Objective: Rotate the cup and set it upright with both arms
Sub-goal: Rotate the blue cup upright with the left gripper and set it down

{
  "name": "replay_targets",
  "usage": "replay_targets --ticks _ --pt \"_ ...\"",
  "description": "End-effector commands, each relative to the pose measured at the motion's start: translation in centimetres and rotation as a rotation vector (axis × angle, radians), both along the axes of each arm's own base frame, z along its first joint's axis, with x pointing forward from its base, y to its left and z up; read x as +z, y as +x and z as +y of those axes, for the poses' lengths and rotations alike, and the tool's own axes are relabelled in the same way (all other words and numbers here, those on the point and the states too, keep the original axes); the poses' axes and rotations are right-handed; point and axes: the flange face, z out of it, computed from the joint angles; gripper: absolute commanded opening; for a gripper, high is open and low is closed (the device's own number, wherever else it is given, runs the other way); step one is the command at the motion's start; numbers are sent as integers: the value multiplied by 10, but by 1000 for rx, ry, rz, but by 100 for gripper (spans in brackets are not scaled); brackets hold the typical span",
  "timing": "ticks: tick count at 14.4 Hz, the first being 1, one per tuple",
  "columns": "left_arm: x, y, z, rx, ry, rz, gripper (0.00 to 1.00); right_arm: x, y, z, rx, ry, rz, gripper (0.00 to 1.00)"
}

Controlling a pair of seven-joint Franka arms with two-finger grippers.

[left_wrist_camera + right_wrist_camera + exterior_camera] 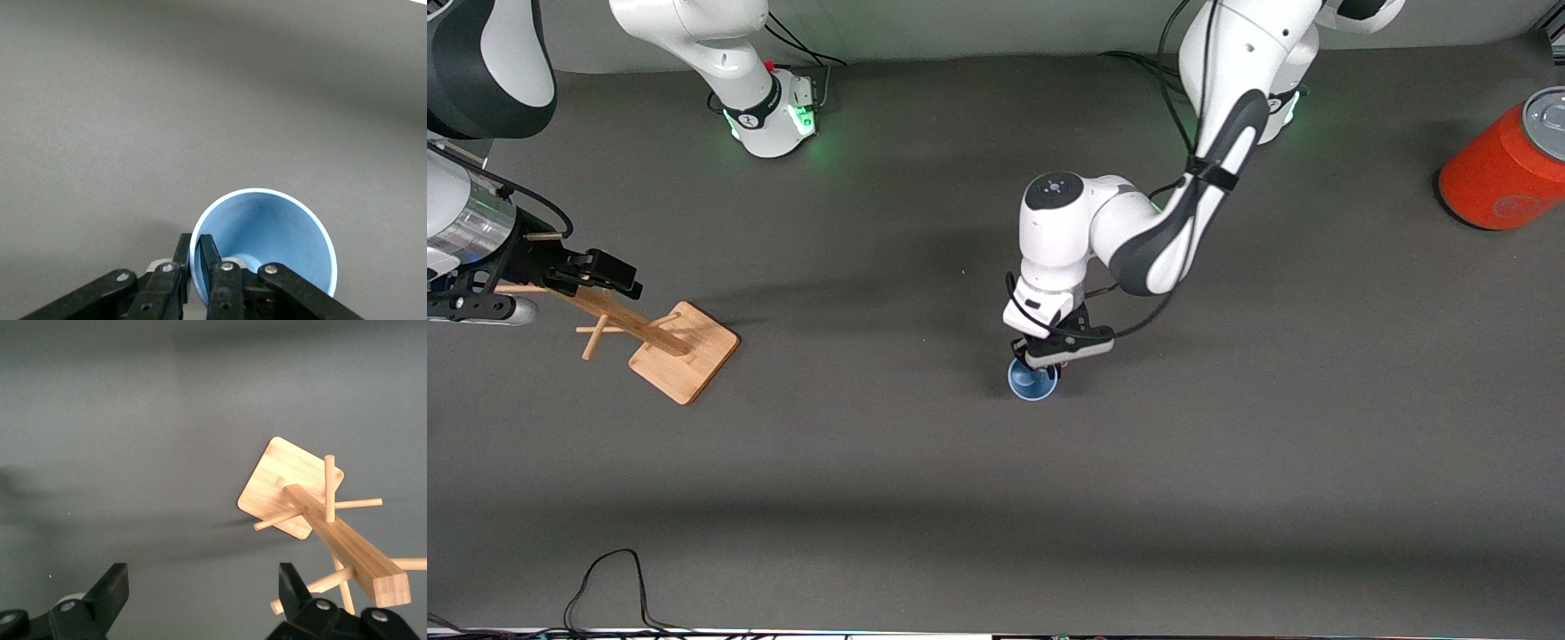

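Observation:
The light-blue cup is near the middle of the table, its open mouth showing to the front camera. My left gripper is shut on the cup's rim. In the left wrist view the cup shows its blue inside, and my left gripper has one finger inside the rim and one outside. I cannot tell whether the cup touches the table. My right gripper waits open and empty over the wooden peg rack at the right arm's end; its own view shows mostly table between its fingers.
A wooden peg rack with a square base stands at the right arm's end, also in the right wrist view. A large orange-red can stands at the left arm's end. Cables lie at the table's near edge.

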Motion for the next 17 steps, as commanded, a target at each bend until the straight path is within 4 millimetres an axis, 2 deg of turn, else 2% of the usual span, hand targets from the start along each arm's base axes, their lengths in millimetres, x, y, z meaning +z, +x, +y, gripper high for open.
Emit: replay_targets --ticks 1,3,5,6,7,11,13,16,17 --pt "-21 -30 -3 34 9 -71 0 5 -7 0 -2 -7 -14 100" --pt "-44 -47 -15 37 20 -93 0 6 -8 0 0 -7 -13 100" --pt "-50 -48 -14 51 20 -110 0 8 -10 0 0 -6 -14 100" --pt "-50 -45 -12 57 21 -111 47 8 -10 0 -2 -6 -14 100" --pt "-48 -44 -11 54 27 -113 99 8 -10 0 0 -6 -14 100" --pt "-35 -39 -10 38 32 -117 100 14 -14 0 -2 -6 -17 100" --pt "-22 -25 -1 60 49 -89 100 13 -17 -3 -5 -4 -19 100" --pt "13 -12 1 45 59 -19 100 19 -18 -5 -10 -4 -33 100" --pt "24 -2 9 49 60 8 100 21 -20 -6 -10 -4 -34 100"
